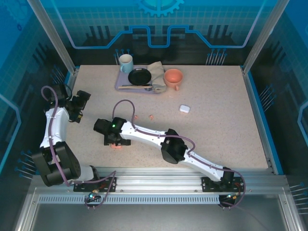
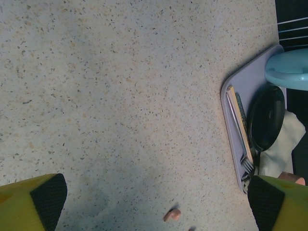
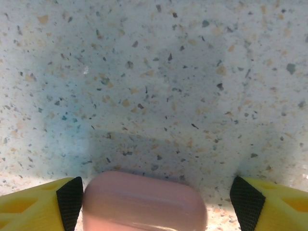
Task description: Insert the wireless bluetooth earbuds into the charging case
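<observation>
A salmon-pink charging case lies on the speckled table between the fingers of my right gripper. The jaws are open: the left pad sits at the case's end and the right pad stands well clear of it. From above, the right gripper hangs over the pink case at centre left. Two pink earbuds lie loose on the table beyond it. A white case rests further right. My left gripper is wide open and holds nothing, with a pink earbud on the table ahead of it.
A lilac tray at the back carries a black dish, a light blue mug, cutlery and a crumpled cloth. An orange cup stands beside it. The right arm stretches diagonally across the near table.
</observation>
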`<state>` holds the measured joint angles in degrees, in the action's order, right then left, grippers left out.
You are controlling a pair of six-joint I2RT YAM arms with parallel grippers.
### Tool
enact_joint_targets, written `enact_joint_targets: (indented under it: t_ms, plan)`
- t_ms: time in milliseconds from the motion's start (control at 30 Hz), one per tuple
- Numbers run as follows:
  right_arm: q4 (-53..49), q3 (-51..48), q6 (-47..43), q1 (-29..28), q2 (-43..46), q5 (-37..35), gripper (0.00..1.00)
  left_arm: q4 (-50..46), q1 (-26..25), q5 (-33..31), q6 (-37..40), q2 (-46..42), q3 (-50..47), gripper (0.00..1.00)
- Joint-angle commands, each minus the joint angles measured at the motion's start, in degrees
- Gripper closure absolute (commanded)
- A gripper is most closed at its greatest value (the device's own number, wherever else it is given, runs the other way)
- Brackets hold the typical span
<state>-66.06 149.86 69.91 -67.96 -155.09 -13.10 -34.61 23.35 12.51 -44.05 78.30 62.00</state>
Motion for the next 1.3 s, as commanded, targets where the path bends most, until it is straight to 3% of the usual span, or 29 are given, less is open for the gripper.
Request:
enact_joint_targets:
  t_ms: [0, 233, 767, 1033, 1267]
  plan:
    - [-4.8, 1.6, 2.9, -1.8, -2.0, -0.2, 0.18, 1.4, 0.7, 3.1, -0.1, 0.8, -1.4, 0.01]
    - [-8.0, -0.7, 3.8, -1.5, -0.1, -1.4, 0.24, 2.0, 0.7, 3.9, -0.1, 0.5, -2.3, 0.01]
    - [-2.3, -29.0, 2.7, 4.2, 18.1, -3.8, 0.41, 7.1, 0.2, 11.2, -0.8, -2.1, -5.0, 0.01]
    - [3.4, -50.5, -0.7, 10.6, 32.1, -6.7, 0.43, 9.1, -7.7, 12.0, 0.5, -4.3, -6.1, 0.01]
    - [11.4, -68.0, -4.9, 18.1, 42.0, -4.2, 0.42, 12.7, -16.8, 9.6, -1.5, -5.9, -8.4, 0.01]
